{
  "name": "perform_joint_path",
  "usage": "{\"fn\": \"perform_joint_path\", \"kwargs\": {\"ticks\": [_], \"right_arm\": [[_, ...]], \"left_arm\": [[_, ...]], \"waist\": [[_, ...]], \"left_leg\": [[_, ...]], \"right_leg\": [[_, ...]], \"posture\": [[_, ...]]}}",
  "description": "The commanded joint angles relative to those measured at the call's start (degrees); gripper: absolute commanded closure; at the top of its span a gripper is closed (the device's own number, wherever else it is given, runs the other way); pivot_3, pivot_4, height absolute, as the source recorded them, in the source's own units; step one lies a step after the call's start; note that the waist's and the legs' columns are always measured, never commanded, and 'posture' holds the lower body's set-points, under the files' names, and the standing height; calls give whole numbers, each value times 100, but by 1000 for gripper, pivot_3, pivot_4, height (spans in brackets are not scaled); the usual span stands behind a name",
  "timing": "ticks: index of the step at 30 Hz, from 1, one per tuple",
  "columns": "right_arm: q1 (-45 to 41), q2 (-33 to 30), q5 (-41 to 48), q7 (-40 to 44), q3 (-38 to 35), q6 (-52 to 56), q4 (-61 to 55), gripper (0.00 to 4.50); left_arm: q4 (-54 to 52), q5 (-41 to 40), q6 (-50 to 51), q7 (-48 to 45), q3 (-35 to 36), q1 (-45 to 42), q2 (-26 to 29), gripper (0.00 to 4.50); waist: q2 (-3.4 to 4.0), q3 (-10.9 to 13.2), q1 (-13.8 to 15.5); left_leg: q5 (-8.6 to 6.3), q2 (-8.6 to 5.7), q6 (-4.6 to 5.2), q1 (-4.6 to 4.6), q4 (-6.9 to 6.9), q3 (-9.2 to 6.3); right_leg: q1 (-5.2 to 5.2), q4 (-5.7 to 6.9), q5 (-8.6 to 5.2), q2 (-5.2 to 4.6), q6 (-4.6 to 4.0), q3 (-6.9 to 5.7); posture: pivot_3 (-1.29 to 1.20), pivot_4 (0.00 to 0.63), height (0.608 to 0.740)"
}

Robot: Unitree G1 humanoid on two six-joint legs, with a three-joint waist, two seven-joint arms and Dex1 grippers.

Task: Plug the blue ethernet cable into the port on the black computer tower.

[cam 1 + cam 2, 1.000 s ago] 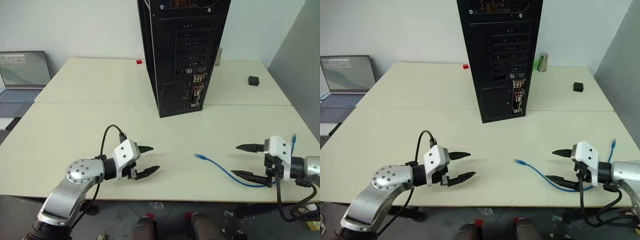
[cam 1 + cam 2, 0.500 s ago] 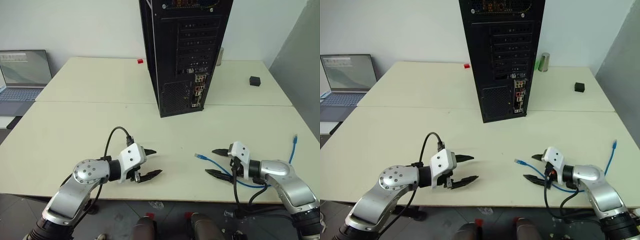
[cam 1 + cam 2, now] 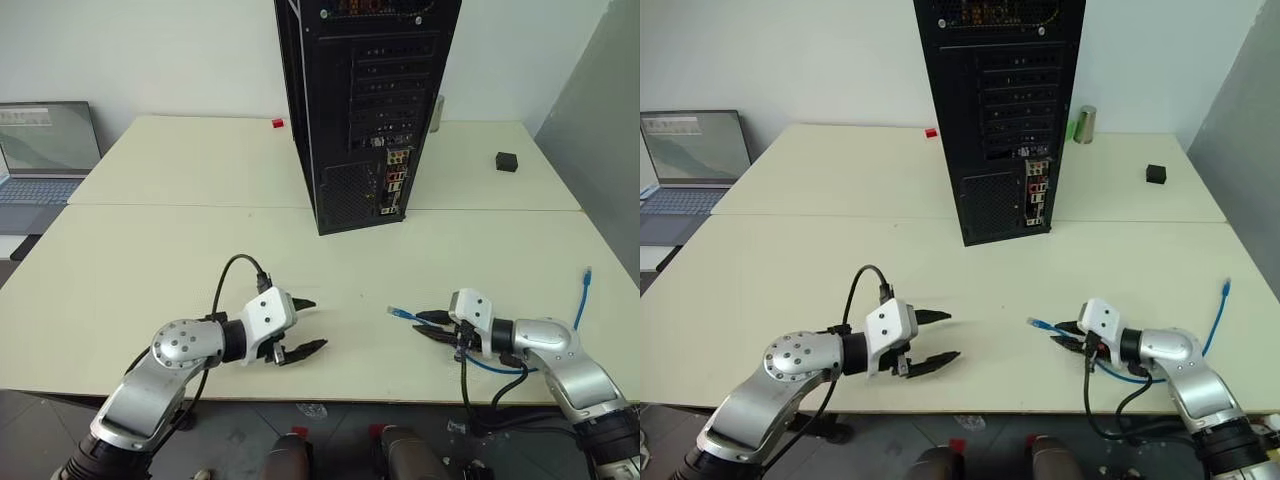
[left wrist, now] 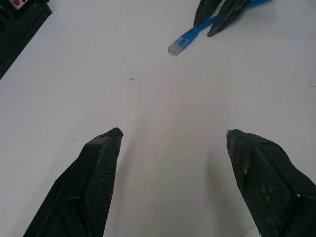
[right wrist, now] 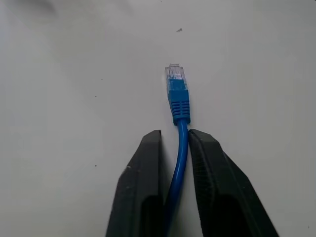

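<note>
Right tool [image 5: 174, 143] closing on blue ethernet cable [image 5: 177, 101], left tool [image 3: 305, 326] spread

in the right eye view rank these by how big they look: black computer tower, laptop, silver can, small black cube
1. black computer tower
2. laptop
3. silver can
4. small black cube

The silver can and the small black cube stand at a similar depth, so that order holds; the tower is nearer the camera, though plainly largest anyway.

Silver arms, blk fingers [image 4: 98, 177], blk cables
</note>
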Motion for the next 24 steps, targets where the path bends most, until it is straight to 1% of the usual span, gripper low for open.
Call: {"fn": "perform_joint_path", "kwargs": {"ticks": [1, 7, 10, 14, 20, 24], "right_arm": [[-149, -26, -105, 4, -4, -27, -69, 4449], [-430, -36, -100, 197, 98, -12, -458, 4449], [-667, 23, 21, 343, 252, 289, -875, 4449], [-1000, 94, 183, 588, 542, 788, -1286, 4449], [-1328, 256, 197, 685, 805, 1081, -1367, 4449], [-1430, 347, 143, 676, 893, 1118, -1325, 4449]], "left_arm": [[-51, 23, -93, 39, -8, -83, -56, 885], [-40, -197, -4, -70, 18, -115, -132, 885], [32, -310, 34, -196, -22, -227, -177, 885], [445, -199, -111, -406, -259, -600, -265, 885], [1083, -16, -502, -709, -608, -1105, -436, 885], [1232, -77, -591, -903, -663, -1198, -482, 885]], "waist": [[0, 0, -3], [0, 0, -2], [1, 1, -11], [1, 1, 1], [-1, 2, 5], [-1, 2, -2]], "left_leg": [[0, 0, 0, 0, 0, 0], [0, 1, 0, -2, 0, -3], [0, 3, 0, -1, -1, -3], [0, -1, 0, -3, 1, -9], [0, -6, 0, -9, 1, -16], [0, -4, 0, -10, 2, -20]], "right_leg": [[0, 0, 0, 0, 0, 0], [-1, 1, 0, 0, -1, 0], [-2, 2, 0, 1, -1, -1], [-1, 2, 0, 1, -1, -6], [-2, -1, 1, -1, -2, -13], [-3, 1, 1, -1, -2, -15]], "posture": [[0, 150, 740], [0, 150, 740], [0, 150, 740], [0, 150, 740], [0, 150, 740], [0, 150, 740]]}}
